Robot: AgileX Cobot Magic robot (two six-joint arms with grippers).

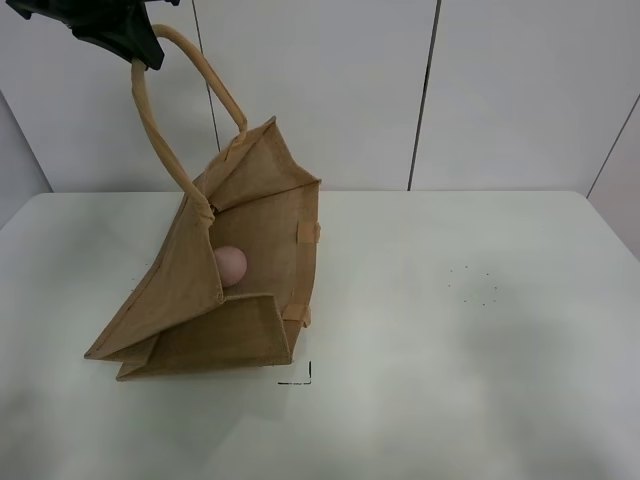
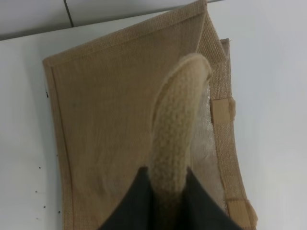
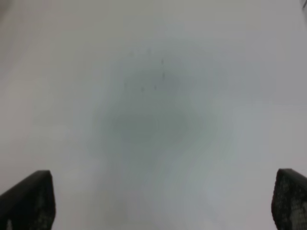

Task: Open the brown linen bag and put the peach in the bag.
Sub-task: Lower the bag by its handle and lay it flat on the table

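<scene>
Clamped shut on one rolled beige handle (image 1: 150, 125) of the bag (image 1: 200, 320), high above the worktop (image 1: 480, 380): the left fingers (image 1: 120, 40), dark against the white wall panels. Slung below those fingers at a tilt, lower edge resting on the worktop, mouth pulled into a wide gape. Woven of coarse tan-brown jute, folded in at the gusset, hemmed along the rim, with two small beige tabs (image 1: 308, 232) stitched to the inner wall farthest from the fingers. Tucked inside, low against the cloth and well beneath the left fingers: the peach (image 1: 229, 265), small, round, dusty pink and matte, partly hidden behind the nearer flap. Printed on the worktop just beside the bag's lower corner, a small black corner mark (image 1: 300, 378).

Seen from the left wrist, pressed to both sides of the thick, knobbly-woven handle (image 2: 175, 139) with no gap left: the same dark fingers (image 2: 127, 211). Spread out past the fingertips, the bag's flat brown side (image 2: 105, 110), bordered by a stitched hem, and beside the handle a strip of shiny lining.

Seen from the right wrist, parted wide and gripping nothing: the right fingers (image 3: 29, 201), two dark tips at opposite edges of the frame. Between and beyond them only blurred pale worktop (image 3: 153, 120), faintly shadowed.
</scene>
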